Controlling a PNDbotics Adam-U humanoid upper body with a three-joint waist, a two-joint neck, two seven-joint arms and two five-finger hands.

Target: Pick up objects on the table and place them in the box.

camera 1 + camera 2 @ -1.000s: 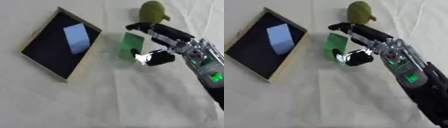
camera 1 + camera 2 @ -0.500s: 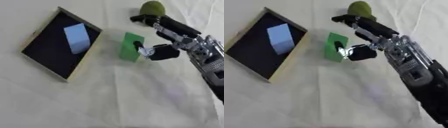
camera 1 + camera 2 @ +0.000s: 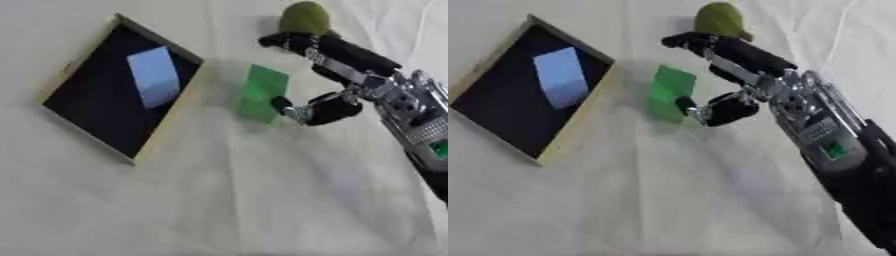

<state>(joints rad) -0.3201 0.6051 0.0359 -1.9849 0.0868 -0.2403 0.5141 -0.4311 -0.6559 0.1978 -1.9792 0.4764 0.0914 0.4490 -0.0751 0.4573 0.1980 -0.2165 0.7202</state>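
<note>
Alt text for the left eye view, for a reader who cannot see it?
The robot's right hand reaches from the right, its thumb at the edge of a green block on a cream cloth. A dark box left holds a pale blue block; an olive-green object lies beyond.

Green block (image 3: 262, 93) beside box (image 3: 77, 80), blue block (image 3: 154, 76) inside, olive fruit (image 3: 304, 18) beyond

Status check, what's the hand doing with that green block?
Right hand open, thumb tip at green block, fingers above it, no grasp yet. Block on the table beside the box; blue block already inside. Olive-green fruit behind the fingers. Left hand unseen.
</note>
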